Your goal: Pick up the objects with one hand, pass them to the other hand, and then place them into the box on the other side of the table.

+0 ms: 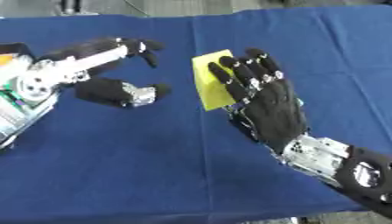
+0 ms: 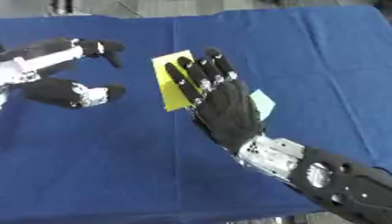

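Mid-frame, my right hand (image 1: 268, 103) holds the yellow block (image 1: 208, 83), fingers nearly straight; left hand (image 1: 115, 89) gapes at left, handover pending; box unseen.

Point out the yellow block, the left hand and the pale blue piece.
yellow block (image 1: 205, 83): left eye view, its bare left part.
left hand (image 1: 115, 91): left eye view, the thumb.
pale blue piece (image 2: 264, 104): right eye view, the corner showing beside the right hand (image 2: 226, 111).
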Motion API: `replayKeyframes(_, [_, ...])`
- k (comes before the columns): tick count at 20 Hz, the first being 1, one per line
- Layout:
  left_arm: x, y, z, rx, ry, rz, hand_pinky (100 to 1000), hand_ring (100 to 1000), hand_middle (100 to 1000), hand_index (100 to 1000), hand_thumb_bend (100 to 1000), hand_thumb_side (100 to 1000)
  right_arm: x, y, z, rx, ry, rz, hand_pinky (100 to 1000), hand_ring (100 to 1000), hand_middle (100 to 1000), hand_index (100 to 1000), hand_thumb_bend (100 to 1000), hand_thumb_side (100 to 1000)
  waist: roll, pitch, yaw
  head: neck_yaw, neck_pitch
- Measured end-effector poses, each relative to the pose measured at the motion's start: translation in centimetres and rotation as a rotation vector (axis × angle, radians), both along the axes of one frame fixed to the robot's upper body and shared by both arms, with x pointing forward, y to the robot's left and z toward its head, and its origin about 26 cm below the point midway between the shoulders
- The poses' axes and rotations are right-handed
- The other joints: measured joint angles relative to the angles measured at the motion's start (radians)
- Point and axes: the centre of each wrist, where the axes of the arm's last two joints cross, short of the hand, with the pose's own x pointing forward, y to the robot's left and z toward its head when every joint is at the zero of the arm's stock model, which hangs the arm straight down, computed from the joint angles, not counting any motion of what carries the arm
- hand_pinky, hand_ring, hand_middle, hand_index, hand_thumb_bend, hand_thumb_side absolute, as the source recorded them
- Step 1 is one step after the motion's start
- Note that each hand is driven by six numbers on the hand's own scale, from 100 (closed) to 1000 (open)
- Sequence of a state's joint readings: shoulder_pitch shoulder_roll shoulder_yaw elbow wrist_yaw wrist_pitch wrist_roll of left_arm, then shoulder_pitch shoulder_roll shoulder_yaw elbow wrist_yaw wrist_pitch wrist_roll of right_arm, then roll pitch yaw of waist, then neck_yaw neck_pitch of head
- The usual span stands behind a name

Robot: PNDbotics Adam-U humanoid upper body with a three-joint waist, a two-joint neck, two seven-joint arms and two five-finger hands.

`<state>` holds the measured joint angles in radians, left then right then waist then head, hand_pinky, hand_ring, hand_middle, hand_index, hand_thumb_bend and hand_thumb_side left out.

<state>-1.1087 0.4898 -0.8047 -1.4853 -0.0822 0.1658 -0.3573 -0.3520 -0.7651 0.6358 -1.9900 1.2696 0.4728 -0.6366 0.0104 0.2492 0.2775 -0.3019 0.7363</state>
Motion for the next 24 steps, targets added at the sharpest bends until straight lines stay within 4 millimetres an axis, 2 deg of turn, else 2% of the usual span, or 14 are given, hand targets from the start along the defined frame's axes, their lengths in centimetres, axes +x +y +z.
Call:
replayKeyframes(5, [0.4,-0.9,-0.4,-0.006,0.004,-0.047,1000,1000,769,999,335,725,0.2,0.3,0.4,0.012,-0.011,0.018,689,580,500,563,203,100,0.0,0.006,0.0,-0.005,0.0])
replayKeyframes(7, [0.6,-1.1,-0.5,-0.013,0.012,-0.066,1000,1000,773,995,323,759,0.2,0.3,0.4,0.013,-0.011,0.022,693,580,500,563,201,100,0.0,0.006,0.0,-0.008,0.001])
replayKeyframes(14, [1.9,-0.5,-0.3,-0.002,0.056,-0.1,1000,1000,785,1000,307,781,0.2,0.3,0.4,0.02,-0.01,0.041,699,582,502,564,197,100,0.0,0.006,0.0,-0.009,0.027])
replayKeyframes(24, [2.8,-0.7,0.3,0.034,0.101,-0.14,1000,1000,786,1000,294,809,0.3,0.6,0.7,0.019,-0.031,0.077,705,585,502,565,193,100,-0.004,0.006,-0.003,-0.009,0.028])
